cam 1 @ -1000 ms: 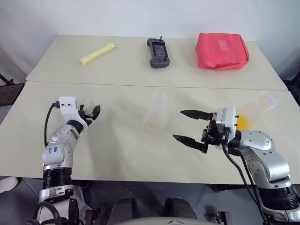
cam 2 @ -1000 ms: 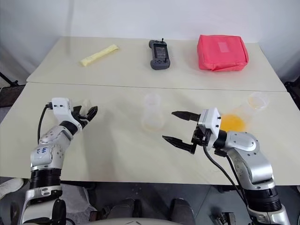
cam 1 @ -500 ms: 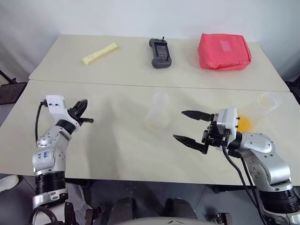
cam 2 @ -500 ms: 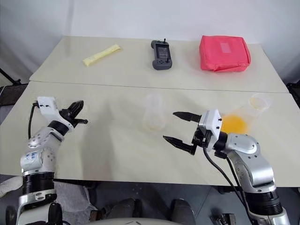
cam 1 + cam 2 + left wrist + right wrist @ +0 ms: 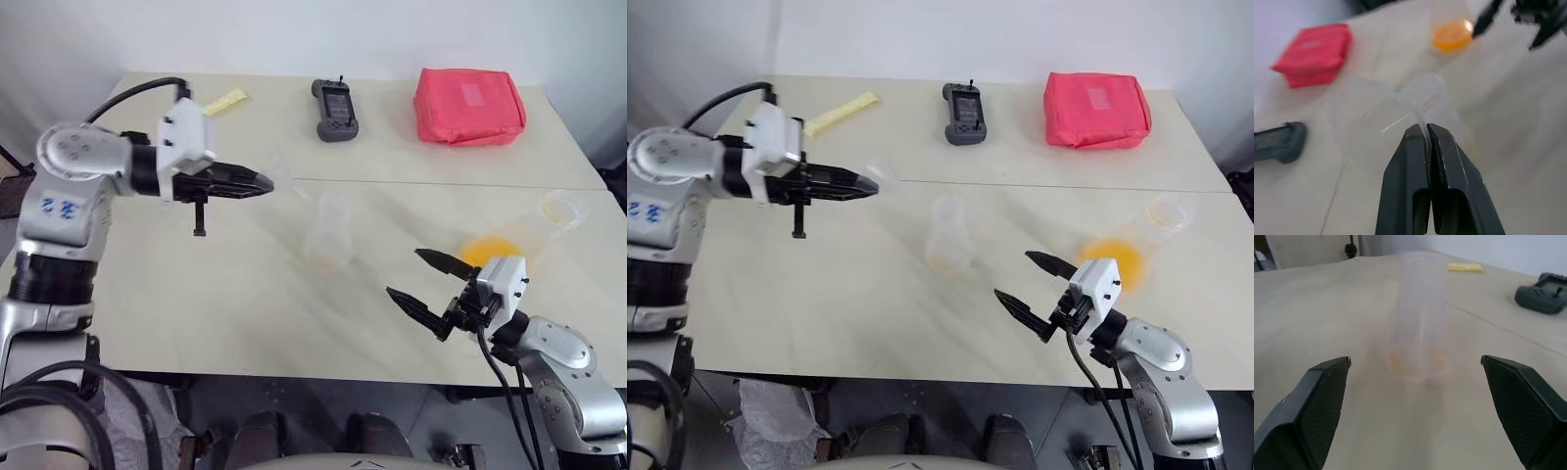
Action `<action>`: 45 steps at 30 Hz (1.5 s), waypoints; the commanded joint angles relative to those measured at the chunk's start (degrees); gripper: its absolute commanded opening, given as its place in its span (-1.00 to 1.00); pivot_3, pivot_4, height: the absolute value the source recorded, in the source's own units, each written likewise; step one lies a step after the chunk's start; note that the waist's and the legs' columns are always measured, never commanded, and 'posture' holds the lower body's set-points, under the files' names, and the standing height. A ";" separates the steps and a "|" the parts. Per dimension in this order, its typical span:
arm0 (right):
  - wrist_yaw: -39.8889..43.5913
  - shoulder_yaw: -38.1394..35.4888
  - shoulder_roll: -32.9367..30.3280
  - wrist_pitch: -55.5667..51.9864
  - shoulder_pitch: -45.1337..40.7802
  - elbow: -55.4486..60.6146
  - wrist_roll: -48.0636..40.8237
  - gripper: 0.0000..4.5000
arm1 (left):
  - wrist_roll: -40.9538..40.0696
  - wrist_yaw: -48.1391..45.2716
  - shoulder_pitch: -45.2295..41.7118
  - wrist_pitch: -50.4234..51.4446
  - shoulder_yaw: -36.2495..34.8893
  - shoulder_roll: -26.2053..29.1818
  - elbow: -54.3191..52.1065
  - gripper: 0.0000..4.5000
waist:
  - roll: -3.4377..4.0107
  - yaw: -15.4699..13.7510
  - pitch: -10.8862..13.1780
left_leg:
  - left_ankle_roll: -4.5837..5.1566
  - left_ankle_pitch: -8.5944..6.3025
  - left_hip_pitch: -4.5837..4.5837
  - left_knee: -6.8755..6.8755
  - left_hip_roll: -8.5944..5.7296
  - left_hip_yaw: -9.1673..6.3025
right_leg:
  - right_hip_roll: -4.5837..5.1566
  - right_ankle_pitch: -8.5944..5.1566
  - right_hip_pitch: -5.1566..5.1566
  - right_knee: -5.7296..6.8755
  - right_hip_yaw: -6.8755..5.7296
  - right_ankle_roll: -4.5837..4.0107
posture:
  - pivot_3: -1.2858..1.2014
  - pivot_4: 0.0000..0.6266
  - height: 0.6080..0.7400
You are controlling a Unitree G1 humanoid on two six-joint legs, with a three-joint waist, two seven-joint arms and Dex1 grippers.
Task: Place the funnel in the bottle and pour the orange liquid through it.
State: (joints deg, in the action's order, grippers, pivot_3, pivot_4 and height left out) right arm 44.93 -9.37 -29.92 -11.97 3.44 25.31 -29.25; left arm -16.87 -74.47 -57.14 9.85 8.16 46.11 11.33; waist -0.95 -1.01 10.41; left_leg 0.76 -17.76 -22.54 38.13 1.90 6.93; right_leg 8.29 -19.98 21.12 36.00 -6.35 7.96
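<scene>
Funnel [image 5: 1369, 120]: clamped by its rim between the closed jaws of the left gripper [image 5: 263, 184], carried above the tabletop [image 5: 196, 294], back-left of the bottle [image 5: 328, 235].
Funnel look: clear, colourless, wide cone.
Bottle: upright mid-tabletop, clear, orange trace in base.
Orange liquid [image 5: 487, 251]: near right edge.
Right gripper [image 5: 419, 278]: jaws wide apart, nothing gripped.
Writing: blue handwritten marks on the left arm.

A small, transparent, colourless flask-like bottle [image 5: 1419, 318] is seen standing upright on the pale beige desk [image 5: 1327, 298], directly ahead between the two black textured fingers [image 5: 1315, 396] of the right claw [image 5: 1418, 404], which are spread wide apart. A faint orange ring is noted at the bottle's base. Further back, a flat yellow packet [image 5: 1464, 268] and a dark grey handheld controller [image 5: 1542, 294] are observed lying on the desk.
</scene>
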 commanded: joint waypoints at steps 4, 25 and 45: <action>-3.89 -0.49 2.66 2.53 2.21 3.87 0.72 1.00 | 4.87 -0.91 -6.15 -7.45 1.77 -5.77 6.47 -0.98 | 0.00 -0.24 0.00 | 0.01 0.00 -0.19 0.07 0.00 -0.02 | 0.02 0.00 0.18 0.04 0.02 0.00 | 0.03 -0.52 1.00; -7.42 1.74 6.17 4.85 3.66 4.36 2.33 1.00 | 10.82 -4.29 -11.77 -13.90 4.35 -14.71 13.95 0.00 | -0.01 -0.31 0.00 | 0.07 -0.01 -0.67 0.81 0.02 -0.07 | 0.02 0.01 0.40 0.49 -0.09 0.02 | 0.03 -0.52 1.00; -15.19 -13.23 8.81 5.17 18.04 10.58 -1.12 1.00 | -8.72 9.49 17.13 -0.18 -18.99 -14.97 3.14 0.97 | 0.10 -0.29 -0.06 | 0.10 -0.01 -0.61 1.02 0.03 -0.56 | 0.13 0.01 0.38 0.89 0.00 0.01 | 0.03 -0.52 1.00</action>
State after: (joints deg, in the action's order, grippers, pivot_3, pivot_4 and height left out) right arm 31.30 -18.51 -21.90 -8.51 18.54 34.34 -29.65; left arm -23.55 -67.77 -43.03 8.70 -7.24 30.41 15.84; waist -0.85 -1.29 10.35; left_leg 0.87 -17.77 -23.14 39.10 1.93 6.37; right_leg 8.42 -19.97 21.50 36.88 -6.35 7.97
